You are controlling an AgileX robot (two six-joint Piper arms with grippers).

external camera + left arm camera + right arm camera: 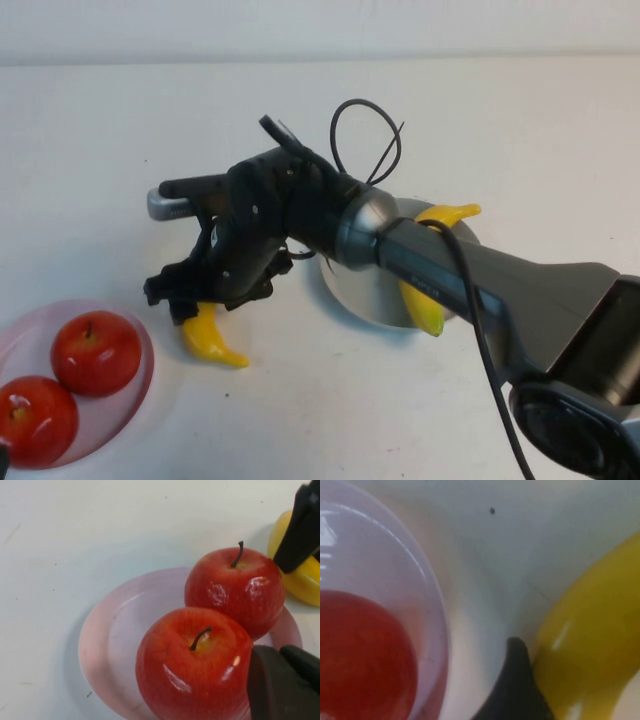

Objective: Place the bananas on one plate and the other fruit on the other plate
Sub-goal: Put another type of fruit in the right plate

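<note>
Sitting nearest on the pink plate (140,385) are two apples (95,352) under the shut left gripper (285,690), beyond them the right gripper (195,300), jaws wide around a banana (212,338) on the counter (300,420), then another banana (445,214) on the grey plate (365,295).

Glossy plastic-looking bananas (213,340), shiny red apples (95,352), translucent pink plate (140,385)

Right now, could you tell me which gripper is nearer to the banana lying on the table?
Right. The right gripper is open directly over that banana; the left gripper is shut beside the apples on the pink plate.
</note>
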